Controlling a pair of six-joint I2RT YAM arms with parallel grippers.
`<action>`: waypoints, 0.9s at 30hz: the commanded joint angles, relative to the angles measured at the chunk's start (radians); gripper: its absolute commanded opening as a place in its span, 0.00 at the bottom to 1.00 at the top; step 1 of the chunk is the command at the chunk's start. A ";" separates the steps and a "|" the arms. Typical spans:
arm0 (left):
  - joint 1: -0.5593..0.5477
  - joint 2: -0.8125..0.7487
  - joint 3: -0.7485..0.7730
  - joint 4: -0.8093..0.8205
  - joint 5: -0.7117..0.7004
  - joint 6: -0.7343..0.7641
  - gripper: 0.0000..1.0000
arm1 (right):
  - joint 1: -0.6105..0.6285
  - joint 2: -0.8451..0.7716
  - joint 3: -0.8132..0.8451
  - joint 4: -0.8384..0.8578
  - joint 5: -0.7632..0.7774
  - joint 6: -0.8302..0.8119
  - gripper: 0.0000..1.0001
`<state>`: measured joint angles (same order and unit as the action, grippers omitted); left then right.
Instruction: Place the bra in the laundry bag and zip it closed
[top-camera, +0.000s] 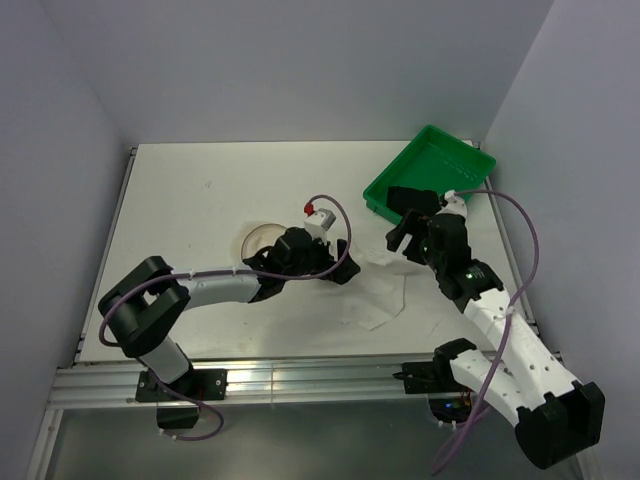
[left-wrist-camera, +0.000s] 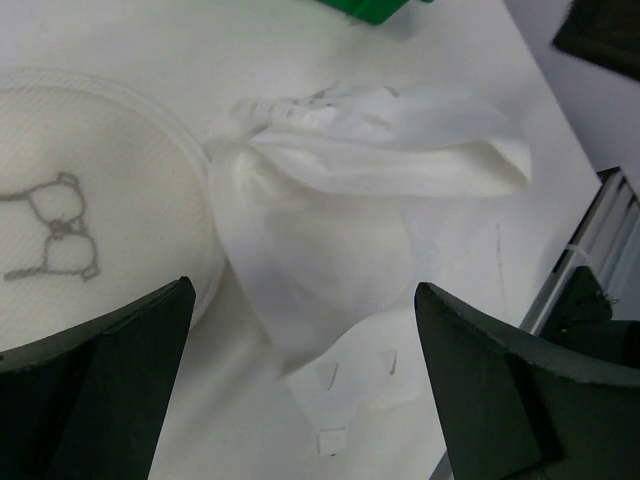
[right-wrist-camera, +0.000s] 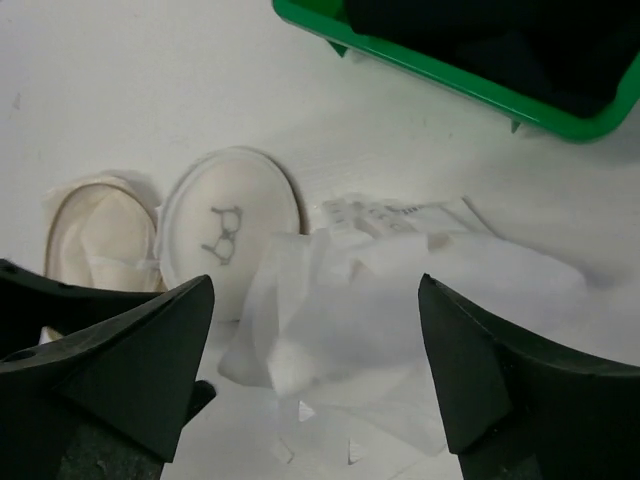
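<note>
Both stand wide and empty: left gripper (left-wrist-camera: 302, 300), right gripper (right-wrist-camera: 315, 290). We find the bra (right-wrist-camera: 500, 40) in the tray (right-wrist-camera: 420, 62), ahead-right of the right gripper; the bag (right-wrist-camera: 230, 230) lies ahead-left, apparently unzipped. We judge pickup pending: reach ahead, pinch fabric.

No words, numbers or brand names can be read in any view. The clearest mark is a small grey line drawing (right-wrist-camera: 226, 235) on the round white face of the laundry bag (right-wrist-camera: 255, 185). It is a looped outline, visible from both wrist cameras, that forms no legible letter.
</note>
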<state>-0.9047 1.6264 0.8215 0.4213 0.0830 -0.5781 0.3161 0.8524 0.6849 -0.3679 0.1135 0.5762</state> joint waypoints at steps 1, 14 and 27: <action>-0.011 0.021 0.041 -0.058 -0.043 0.046 0.99 | -0.003 -0.100 0.008 0.052 0.019 -0.025 0.91; 0.004 0.196 0.289 -0.142 0.018 0.099 0.99 | -0.003 -0.216 -0.182 -0.016 0.043 0.057 0.57; 0.007 0.357 0.435 -0.217 0.071 0.110 0.02 | -0.003 -0.309 -0.193 0.037 0.074 0.054 0.57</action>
<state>-0.8989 2.0075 1.2198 0.1852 0.1379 -0.4858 0.3161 0.5323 0.4713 -0.3855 0.1627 0.6353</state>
